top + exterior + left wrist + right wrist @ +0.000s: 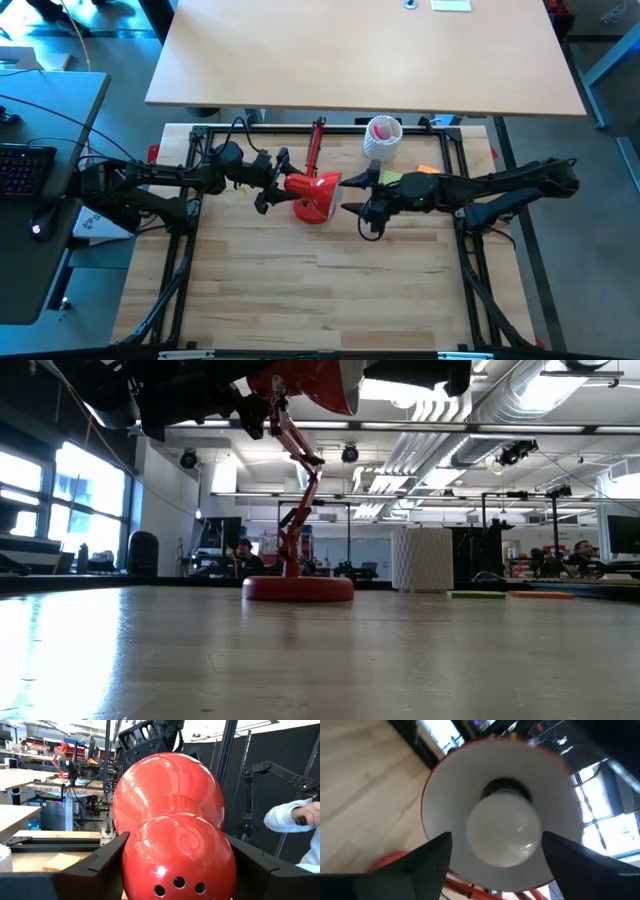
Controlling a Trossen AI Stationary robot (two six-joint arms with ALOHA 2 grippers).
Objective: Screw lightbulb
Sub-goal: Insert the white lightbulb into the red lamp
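On the table [300, 290], a red lamp [312, 192] is stood, its shade [172, 827] gripped from behind between the jaws of the left gripper [268, 185]. At the shade's open mouth the right gripper [352, 195] is held, jaws spread wide and clear of the bulb [504, 833], which is seated in the socket inside the shade. A white cup [382, 138] is seen nearby.

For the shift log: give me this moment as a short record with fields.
lamp: red, base on table, shade raised
bulb: bulb sits in the shade's socket
left gripper: left gripper shut on shade
right gripper: right gripper open, fingers either side of bulb, apart from it
cup: white perforated cup behind lamp
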